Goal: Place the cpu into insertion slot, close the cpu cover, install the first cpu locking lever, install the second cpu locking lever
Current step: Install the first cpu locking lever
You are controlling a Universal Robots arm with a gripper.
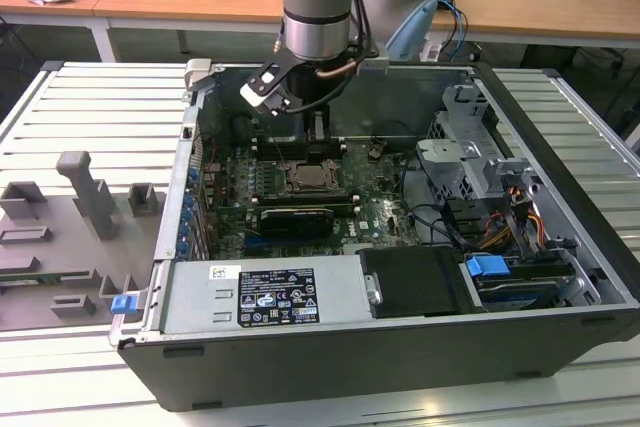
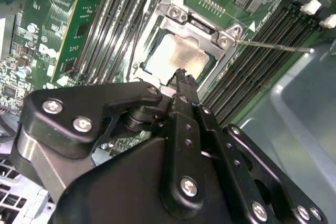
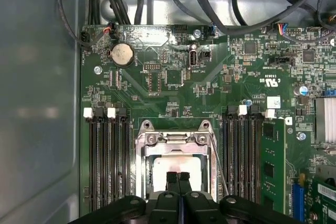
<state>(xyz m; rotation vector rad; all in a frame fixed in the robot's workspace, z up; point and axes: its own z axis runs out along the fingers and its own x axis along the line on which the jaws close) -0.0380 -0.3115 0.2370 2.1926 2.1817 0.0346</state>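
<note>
Cpu [image 3: 176, 162]: seated in the slot [image 2: 144, 66] on the green board [image 3: 157, 98], far inside the case [image 1: 400, 347]. Dull top showing through the flat-lying cover [image 3: 173, 150]. Gripper [image 3: 178, 174] poised just above cpu, fingers pressed together, gripping nothing. Thin lever [image 2: 273, 45] angled out over memory slots [image 2: 262, 72].
</note>
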